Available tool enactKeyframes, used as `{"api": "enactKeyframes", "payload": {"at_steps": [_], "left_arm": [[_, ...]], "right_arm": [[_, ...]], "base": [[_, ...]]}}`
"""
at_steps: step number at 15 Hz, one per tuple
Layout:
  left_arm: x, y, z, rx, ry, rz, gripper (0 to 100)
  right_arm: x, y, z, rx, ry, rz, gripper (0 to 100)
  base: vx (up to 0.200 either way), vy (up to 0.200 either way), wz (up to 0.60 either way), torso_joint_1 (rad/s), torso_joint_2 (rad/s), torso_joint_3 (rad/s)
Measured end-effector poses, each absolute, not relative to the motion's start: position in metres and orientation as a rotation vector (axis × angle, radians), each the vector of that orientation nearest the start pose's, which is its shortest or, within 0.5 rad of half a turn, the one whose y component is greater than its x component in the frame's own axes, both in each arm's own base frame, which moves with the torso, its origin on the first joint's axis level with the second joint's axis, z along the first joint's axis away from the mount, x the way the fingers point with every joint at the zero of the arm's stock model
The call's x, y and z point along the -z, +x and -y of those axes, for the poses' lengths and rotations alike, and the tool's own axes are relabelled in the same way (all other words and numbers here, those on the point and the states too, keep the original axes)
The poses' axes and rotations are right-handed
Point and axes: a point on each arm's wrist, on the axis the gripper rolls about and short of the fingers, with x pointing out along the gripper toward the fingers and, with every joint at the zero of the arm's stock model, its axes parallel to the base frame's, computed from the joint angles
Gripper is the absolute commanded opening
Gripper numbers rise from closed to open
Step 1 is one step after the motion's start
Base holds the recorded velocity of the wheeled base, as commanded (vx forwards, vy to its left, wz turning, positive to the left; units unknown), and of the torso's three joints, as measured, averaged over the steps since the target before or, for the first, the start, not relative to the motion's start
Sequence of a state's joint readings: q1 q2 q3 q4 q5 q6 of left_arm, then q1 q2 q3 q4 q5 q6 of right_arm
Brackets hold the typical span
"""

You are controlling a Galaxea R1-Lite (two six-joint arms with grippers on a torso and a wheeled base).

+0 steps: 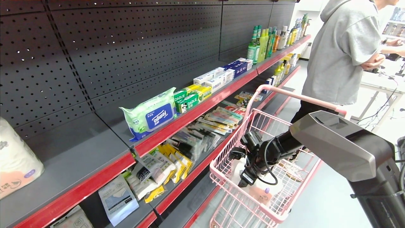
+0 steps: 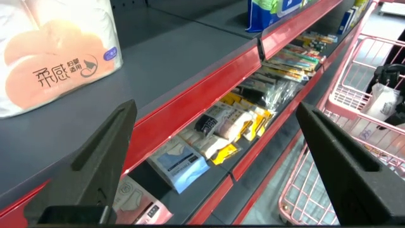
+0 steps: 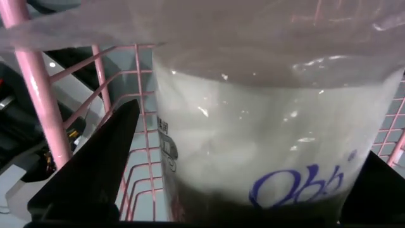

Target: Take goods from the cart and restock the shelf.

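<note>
Low inside the cart [image 1: 218, 177], right tool [image 3: 253, 139] straddles pack [image 1: 264, 193], spread; left tool [image 2: 215, 107] spread.

— Where does your head camera sit?
— High, facing forward and down: shelf [image 1: 79, 152] on my left, cart [image 1: 294, 97] on my right, both at middle range.
— And the wrists?
— My left one hangs in front of the shelf, facing along it toward the cart; head and left wrist share both. My right one sits inside the cart, very close to a pack [image 3: 253, 158].
</note>
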State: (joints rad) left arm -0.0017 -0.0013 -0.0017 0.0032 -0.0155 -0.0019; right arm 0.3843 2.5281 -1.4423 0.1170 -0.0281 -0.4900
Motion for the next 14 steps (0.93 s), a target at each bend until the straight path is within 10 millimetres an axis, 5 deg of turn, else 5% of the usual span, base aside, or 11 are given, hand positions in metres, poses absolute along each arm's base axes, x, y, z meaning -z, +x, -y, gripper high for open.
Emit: {"api": "enactKeyframes", "payload": {"at_steps": [8, 9, 14], "left_arm": [[-0.076, -0.023, 0.000, 0.017, -0.003, 0.000, 100], [-0.076, -0.023, 0.000, 0.017, -0.003, 0.000, 100], [-0.075, -0.023, 0.000, 0.017, -0.002, 0.000, 100]], "right_arm": [[0.046, 0.400, -0.160, -0.646, -0.751, -1.081, 100], [0.048, 0.400, -0.160, -0.644, -0.753, -1.085, 0], [0.052, 0.400, -0.161, -0.635, -0.736, -1.094, 0]], "base": [[0.000, 0.000, 0.00, 0.000, 0.00, 0.000], [0.000, 0.000, 0.00, 0.000, 0.00, 0.000], [0.000, 0.000, 0.00, 0.000, 0.00, 0.000]]}}
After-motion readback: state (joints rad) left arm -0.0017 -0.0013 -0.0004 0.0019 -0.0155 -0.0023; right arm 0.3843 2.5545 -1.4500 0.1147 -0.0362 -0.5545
